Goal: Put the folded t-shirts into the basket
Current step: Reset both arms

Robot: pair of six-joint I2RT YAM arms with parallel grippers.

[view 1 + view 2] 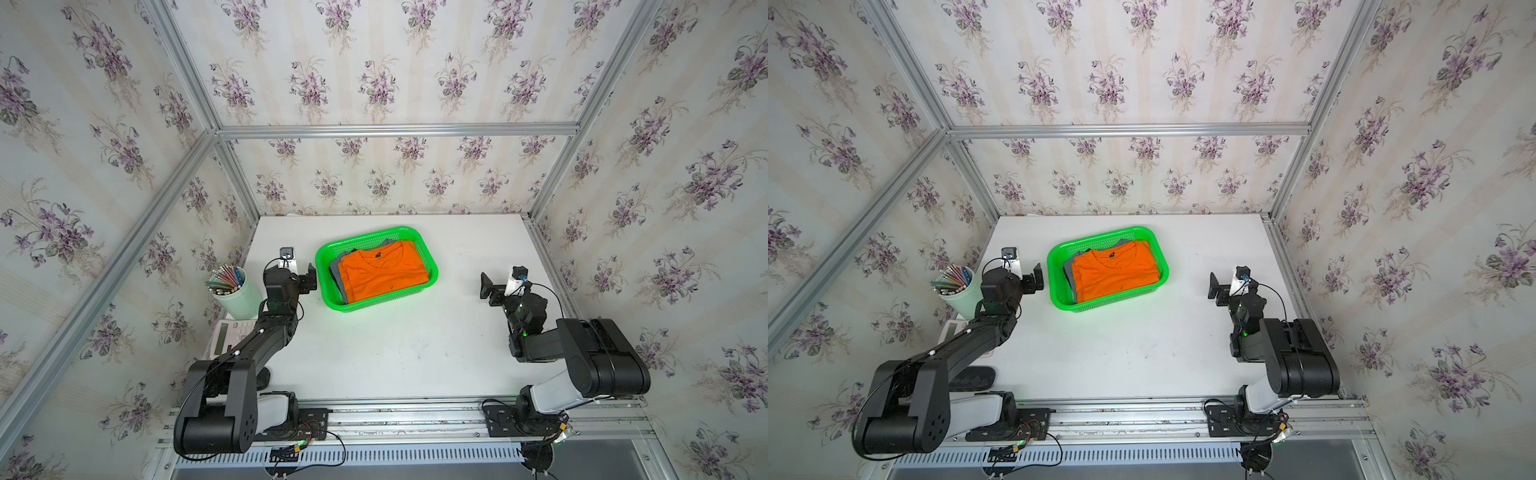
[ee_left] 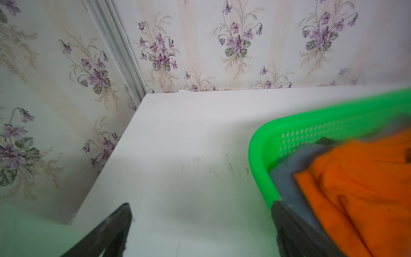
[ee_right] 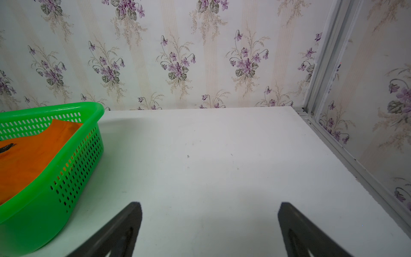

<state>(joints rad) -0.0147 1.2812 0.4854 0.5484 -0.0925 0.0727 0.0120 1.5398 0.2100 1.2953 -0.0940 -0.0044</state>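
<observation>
Bright orange folded cloth tee [image 1: 382, 270] topped slate grey-blue tee [image 2: 287, 178] in bright green perforated plastic basket [image 1: 326, 286], frame centre; stacked since footprint prob. fits one. Left gripper [image 1: 309, 277] & right gripper [image 1: 485, 286] flanked it, spread wide, empty.

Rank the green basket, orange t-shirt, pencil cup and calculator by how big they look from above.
In a top view:
1. green basket
2. orange t-shirt
3. pencil cup
The calculator looks roughly cup-sized, but the left arm hides part of it, so those two stay unranked.
</observation>
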